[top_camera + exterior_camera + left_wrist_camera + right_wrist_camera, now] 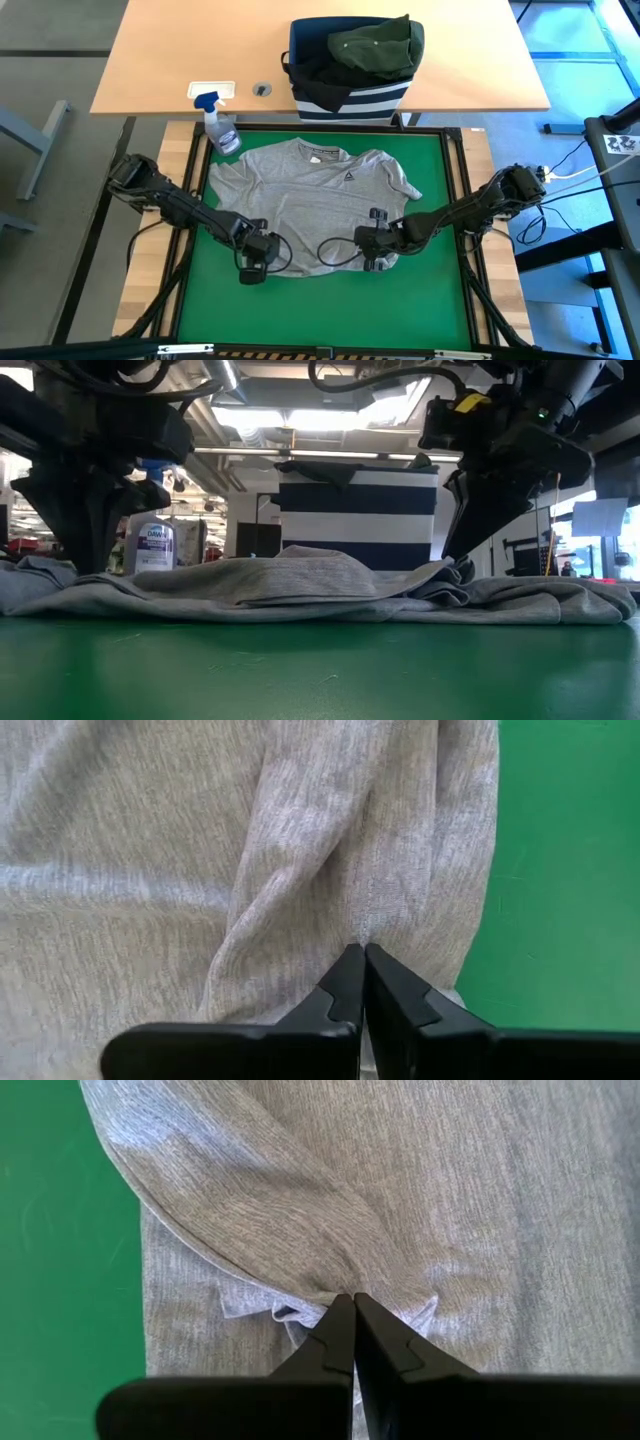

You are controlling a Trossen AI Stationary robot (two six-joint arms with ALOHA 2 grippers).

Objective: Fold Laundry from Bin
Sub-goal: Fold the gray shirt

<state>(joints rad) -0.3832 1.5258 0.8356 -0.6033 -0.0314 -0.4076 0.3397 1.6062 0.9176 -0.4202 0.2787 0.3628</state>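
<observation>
A light grey T-shirt lies spread on the green mat, its collar toward the far edge. My left gripper is shut on it at the near left corner. My right gripper is shut on it near the near right corner. The navy, white-striped bin stands on the wooden table beyond the mat. A dark olive garment lies over its top, with a black one beside it. My left gripper pinches the shirt's cloth between its two fingers, close to the shirt's side edge by the near hem. The fingers come steeply from above. A crease runs up from the fingertips; the shirt lies on the mat. How many layers it has cannot be told. My right gripper pinches a bunched fold of the shirt between its two fingers, near the near hem on the right side. The fingers slant down from above. Wrinkles gather at the fingertips; the shirt rests on the mat.
A clear spray bottle with a blue nozzle stands at the mat's far left corner, next to the shirt's left sleeve. Bare green mat lies between the shirt's hem and the near edge. A raised black frame borders the mat.
</observation>
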